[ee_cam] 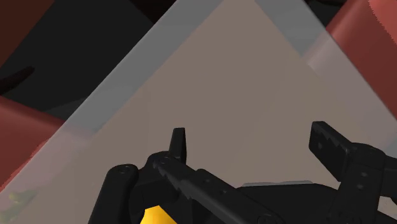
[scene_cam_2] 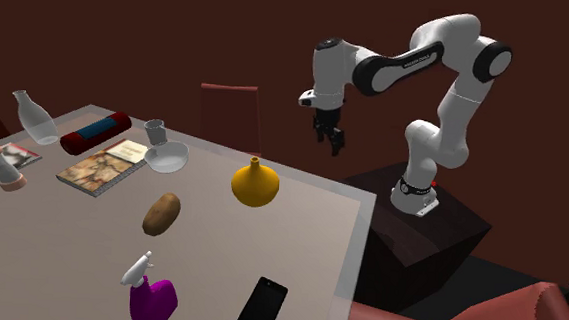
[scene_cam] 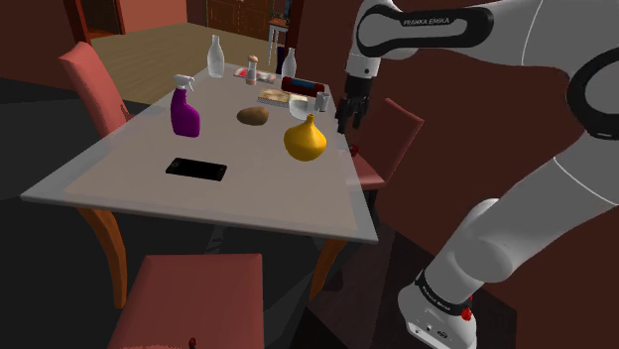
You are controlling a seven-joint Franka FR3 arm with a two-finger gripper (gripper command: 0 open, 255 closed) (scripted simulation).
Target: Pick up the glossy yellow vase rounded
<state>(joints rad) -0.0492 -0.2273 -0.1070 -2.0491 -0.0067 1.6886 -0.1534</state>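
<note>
Near the tabletop's (scene_cam: 119, 171) edge on the stand's side stands 1 glossy yellow vase (scene_cam: 305, 139) with a rounded belly and a narrow neck, upright and apart from everything else. The all-black gripper (scene_cam: 346, 117) hangs above that edge, just to the shoulder view's right of the vase and higher than its neck, touching nothing. In the wrist view its 2 fingers (ee_cam: 180, 144) stand wide apart with bare tabletop between them, and a sliver of yellow shows beneath the gripper's body.

Beyond the vase lies 1 brown potato (scene_cam: 253, 116). To the shoulder view's left of the potato stands 1 purple spray bottle with a white trigger (scene_cam: 185, 109), and nearer the camera lies 1 flat black phone (scene_cam: 195, 170). At the far end are 1 closed book with a patterned cover (scene_cam_2: 97, 169), 1 dark red roll (scene_cam_2: 96, 129), 1 white bowl (scene_cam_2: 167, 158) and 2 clear glass bottles (scene_cam: 214, 57).

3 red chairs (scene_cam: 94, 84) stand around the tabletop in the shoulder view.

The white arm's (scene_cam: 427, 25) black band reads "FRANKA EMIKA".
</note>
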